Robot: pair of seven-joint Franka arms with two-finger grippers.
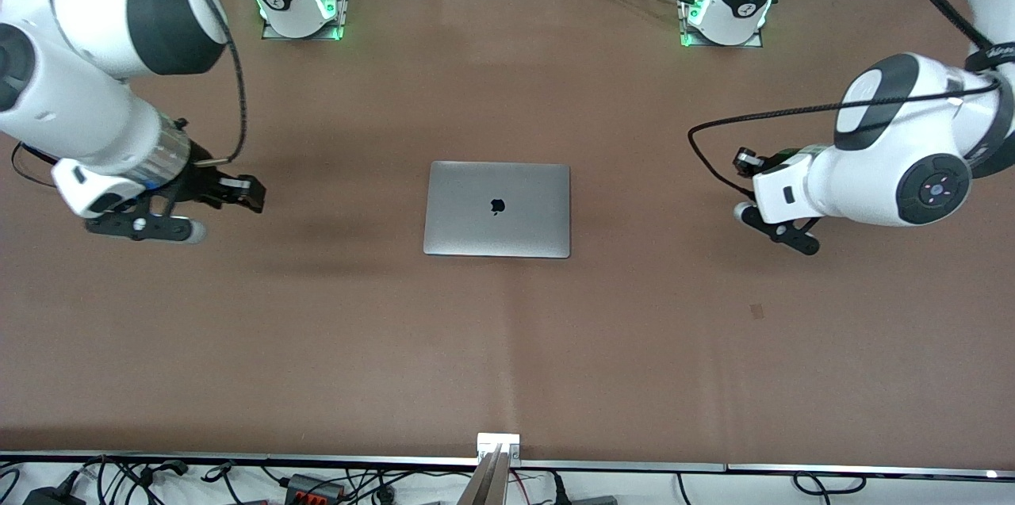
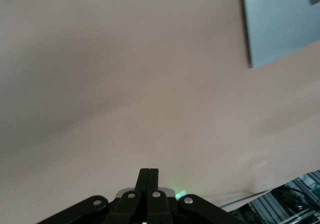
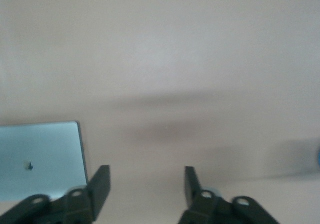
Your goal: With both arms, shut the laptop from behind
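The silver-grey laptop [image 1: 497, 209] lies shut and flat in the middle of the brown table [image 1: 507, 346], lid up with the black apple logo showing. My left gripper [image 1: 744, 213] is shut and empty, over bare table toward the left arm's end, well apart from the laptop. In the left wrist view its fingers [image 2: 149, 173] are pressed together, and a corner of the laptop [image 2: 282, 22] shows. My right gripper [image 1: 226, 212] is open and empty over bare table toward the right arm's end. In the right wrist view the gripper [image 3: 147, 176] is spread wide, and the laptop's corner [image 3: 40, 156] shows.
The two arm bases [image 1: 301, 5] [image 1: 725, 9] stand at the table's edge farthest from the front camera. A metal bracket [image 1: 498, 443] and loose cables [image 1: 317, 483] lie along the edge nearest it.
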